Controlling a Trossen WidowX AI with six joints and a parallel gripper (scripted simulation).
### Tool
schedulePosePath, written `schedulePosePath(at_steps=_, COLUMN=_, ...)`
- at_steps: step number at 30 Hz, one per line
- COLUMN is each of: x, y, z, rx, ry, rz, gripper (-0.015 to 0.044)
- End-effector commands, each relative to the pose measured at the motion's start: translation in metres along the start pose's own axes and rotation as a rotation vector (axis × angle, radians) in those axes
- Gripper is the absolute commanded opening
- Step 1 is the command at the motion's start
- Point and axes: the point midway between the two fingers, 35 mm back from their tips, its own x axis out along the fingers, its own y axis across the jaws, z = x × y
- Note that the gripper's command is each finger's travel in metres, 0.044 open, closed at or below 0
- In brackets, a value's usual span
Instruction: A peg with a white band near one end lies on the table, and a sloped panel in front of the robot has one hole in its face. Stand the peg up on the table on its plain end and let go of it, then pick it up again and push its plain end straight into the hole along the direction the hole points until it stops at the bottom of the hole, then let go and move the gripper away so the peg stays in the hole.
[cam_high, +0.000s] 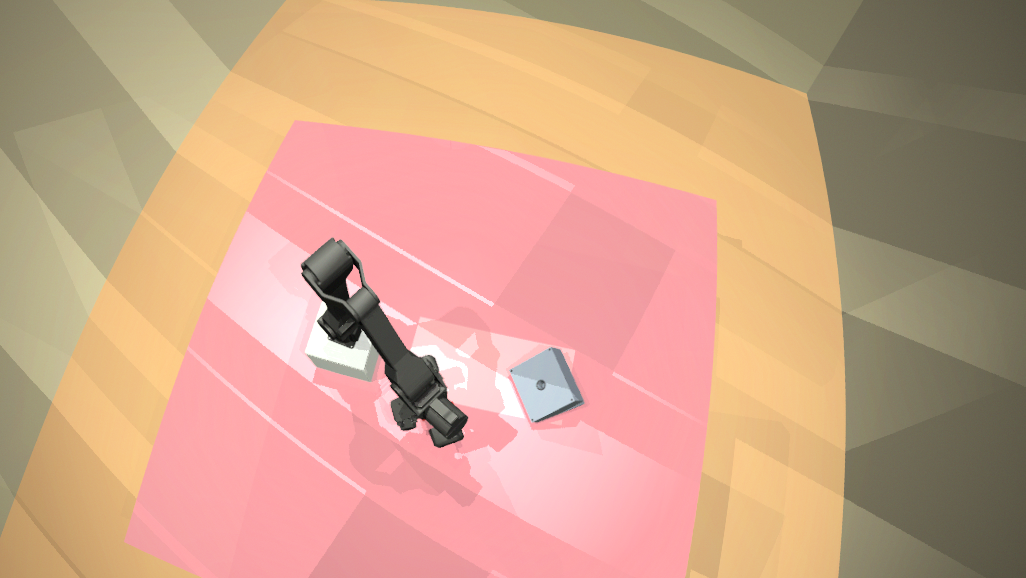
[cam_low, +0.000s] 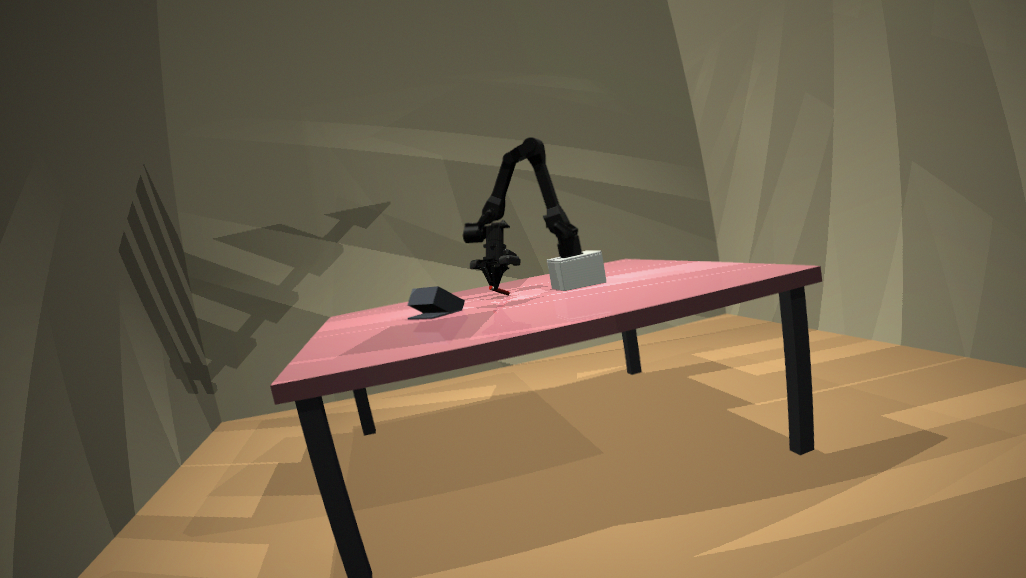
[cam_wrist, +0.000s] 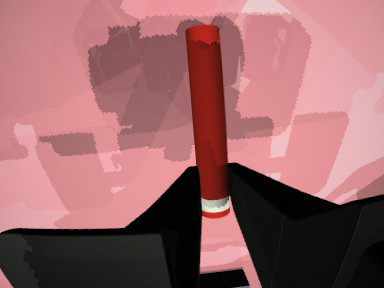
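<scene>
My gripper (cam_wrist: 212, 174) (cam_low: 492, 285) points down and is shut on the red peg (cam_wrist: 207, 106) (cam_low: 501, 290), gripping it near its white-banded end. The white band (cam_wrist: 215, 204) sits just behind the fingertips. The plain end points away from the gripper, and the peg sits low, close to the pink table (cam_high: 430, 186) (cam_low: 646, 287). In the overhead view the arm hides the peg. The sloped grey panel (cam_high: 558, 396) (cam_low: 434, 299) with its single hole (cam_high: 540, 385) stands a short way to the side of the gripper.
The arm's white base block (cam_high: 341, 359) (cam_low: 574, 271) stands behind the gripper. The table's front edge (cam_low: 502, 344) is well away from the gripper. Patchy shadows lie across the table.
</scene>
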Motion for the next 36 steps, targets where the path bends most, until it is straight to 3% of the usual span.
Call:
schedulePosePath(at_steps=1, x=-0.002, y=0.000, z=0.001, rx=-0.006, ry=0.031, rz=0.001, gripper=0.0049)
schedulePosePath(at_steps=36, x=-0.017, y=0.000, z=0.020, rx=-0.008, ry=0.330, rz=0.000, gripper=0.0049)
